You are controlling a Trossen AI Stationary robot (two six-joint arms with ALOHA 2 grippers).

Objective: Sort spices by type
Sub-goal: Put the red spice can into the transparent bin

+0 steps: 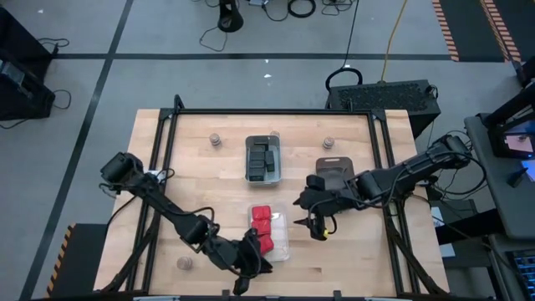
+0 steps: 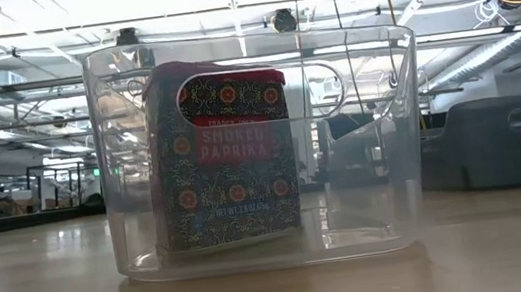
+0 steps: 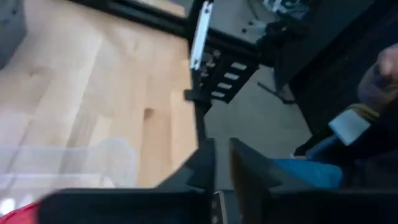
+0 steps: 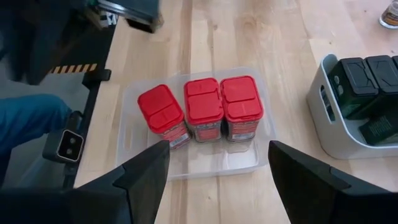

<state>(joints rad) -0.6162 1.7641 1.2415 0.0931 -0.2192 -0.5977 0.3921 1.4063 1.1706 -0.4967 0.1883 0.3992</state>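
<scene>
While leaving right fingers open, swing closed, empty left fingers toward jar at their 9 o'clock.

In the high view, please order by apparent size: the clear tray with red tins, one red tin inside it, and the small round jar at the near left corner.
1. Clear tray
2. Red tin
3. Round jar, slightly smaller than the tin

Three red paprika tins fill the left side of the clear tray, packed side by side with no gap for a finger between them. The left claw crowds the tray's front corner. The grey tray of black blocks stands behind, bare counter between the two trays. The right claw, spread wide, hangs beside the clear tray.
</scene>
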